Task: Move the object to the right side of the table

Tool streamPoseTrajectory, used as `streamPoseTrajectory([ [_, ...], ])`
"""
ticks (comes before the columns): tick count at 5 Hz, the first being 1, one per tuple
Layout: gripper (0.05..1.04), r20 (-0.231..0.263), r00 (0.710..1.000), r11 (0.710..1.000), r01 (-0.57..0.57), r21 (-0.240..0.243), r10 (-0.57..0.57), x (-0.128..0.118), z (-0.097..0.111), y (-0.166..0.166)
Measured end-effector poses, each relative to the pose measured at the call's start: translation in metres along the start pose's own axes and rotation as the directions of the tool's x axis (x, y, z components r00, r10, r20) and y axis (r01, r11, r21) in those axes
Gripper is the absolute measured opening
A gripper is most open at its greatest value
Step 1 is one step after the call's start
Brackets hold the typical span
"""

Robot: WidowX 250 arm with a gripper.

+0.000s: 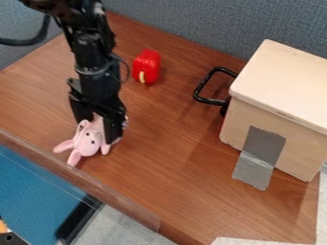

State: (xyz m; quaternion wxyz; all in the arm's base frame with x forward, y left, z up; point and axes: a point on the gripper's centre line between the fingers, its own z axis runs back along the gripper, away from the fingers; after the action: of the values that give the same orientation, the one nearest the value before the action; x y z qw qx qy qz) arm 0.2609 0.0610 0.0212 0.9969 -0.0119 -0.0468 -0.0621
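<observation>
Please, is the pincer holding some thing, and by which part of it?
It cannot be told: the pincer is around the pink toy near its head, but a firm hold is not clear.

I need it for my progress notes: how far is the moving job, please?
Done: the gripper is down at the pink toy. In hand: probably grasping; a firm hold I cannot confirm. Left: carrying and release, since the toy is at the table's left in view.
</observation>
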Motion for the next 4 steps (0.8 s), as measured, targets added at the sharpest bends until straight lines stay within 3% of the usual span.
streamPoseTrajectory([
  [1,0.944,-0.031,0.999,1.0,0.025,0.016,-0.025,-0.004,-0.01,-0.007],
  [2,0.661,-0.04,0.999,0.999,0.007,0.036,-0.005,-0.005,-0.009,-0.005],
  [3,0.437,-0.015,1.0,0.999,-0.014,0.047,0.014,-0.002,0.005,-0.004],
  [4,0.35,0.045,0.999,0.998,-0.013,0.055,0.011,0.016,0.029,-0.014],
])
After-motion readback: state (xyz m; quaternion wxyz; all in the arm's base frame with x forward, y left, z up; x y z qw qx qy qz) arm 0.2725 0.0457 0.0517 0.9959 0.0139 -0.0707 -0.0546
